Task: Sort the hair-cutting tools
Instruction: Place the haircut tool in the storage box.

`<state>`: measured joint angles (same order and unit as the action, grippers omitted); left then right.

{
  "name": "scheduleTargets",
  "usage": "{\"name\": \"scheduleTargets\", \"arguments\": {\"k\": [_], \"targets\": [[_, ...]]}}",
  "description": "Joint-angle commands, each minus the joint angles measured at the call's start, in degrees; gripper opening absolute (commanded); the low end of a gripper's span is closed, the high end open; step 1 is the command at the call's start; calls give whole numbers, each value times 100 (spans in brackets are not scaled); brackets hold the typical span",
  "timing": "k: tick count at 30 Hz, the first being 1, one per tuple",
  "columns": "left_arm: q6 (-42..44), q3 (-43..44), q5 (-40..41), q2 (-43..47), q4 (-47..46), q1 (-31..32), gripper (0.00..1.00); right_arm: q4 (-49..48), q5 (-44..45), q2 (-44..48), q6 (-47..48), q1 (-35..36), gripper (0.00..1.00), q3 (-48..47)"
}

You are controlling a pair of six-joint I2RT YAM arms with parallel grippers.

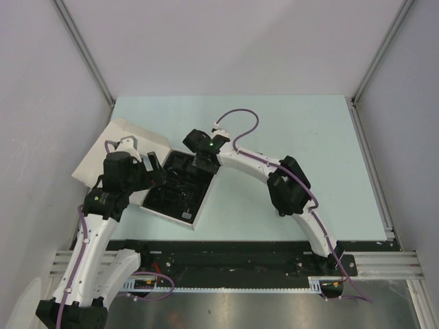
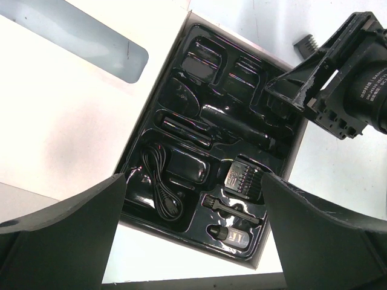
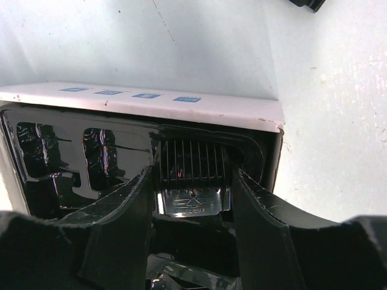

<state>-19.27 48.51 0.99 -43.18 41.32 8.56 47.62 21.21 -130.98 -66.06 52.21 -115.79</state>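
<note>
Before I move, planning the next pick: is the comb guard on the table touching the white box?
Apart. The right wrist view shows bare table between the loose comb guard and the white box.

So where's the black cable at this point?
In the left wrist view, the black cable lies coiled in the lower-left compartment of the black tray, next to the white lid and left of a ribbed comb guard.

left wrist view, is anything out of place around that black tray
Yes: one small black comb guard lies loose on the table, just beyond a corner of the black tray, while the coiled cable and the other pieces sit in moulded slots. Nothing looks spilled or broken.
</note>
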Motion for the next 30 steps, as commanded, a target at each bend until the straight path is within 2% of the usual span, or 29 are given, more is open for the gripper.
{"name": "scheduleTargets", "arguments": {"k": [1,3,6,10,13,16,19,22,24,30], "targets": [[134,238,103,64,25,14,100,230,436,-209,-91,0,25,-295],[134,238,111,64,25,14,100,274,576,-209,-38,44,27,-295],[134,238,120,55,34,14,100,310,726,-174,41,79,36,-304],[134,238,129,46,34,14,100,292,893,-95,155,141,56,-339],[125,238,129,38,25,14,100,275,1025,-42,277,176,64,-418],[125,238,138,46,34,14,100,266,1227,37,444,264,70,-480],[125,238,147,55,25,14,100,231,1350,107,638,325,72,-524],[116,229,182,38,34,14,100,178,1464,178,831,369,69,-515],[116,229,191,29,25,14,100,143,1517,222,1059,404,63,-506],[107,229,199,29,25,14,100,-59,1421,292,1693,431,31,-375]]}}
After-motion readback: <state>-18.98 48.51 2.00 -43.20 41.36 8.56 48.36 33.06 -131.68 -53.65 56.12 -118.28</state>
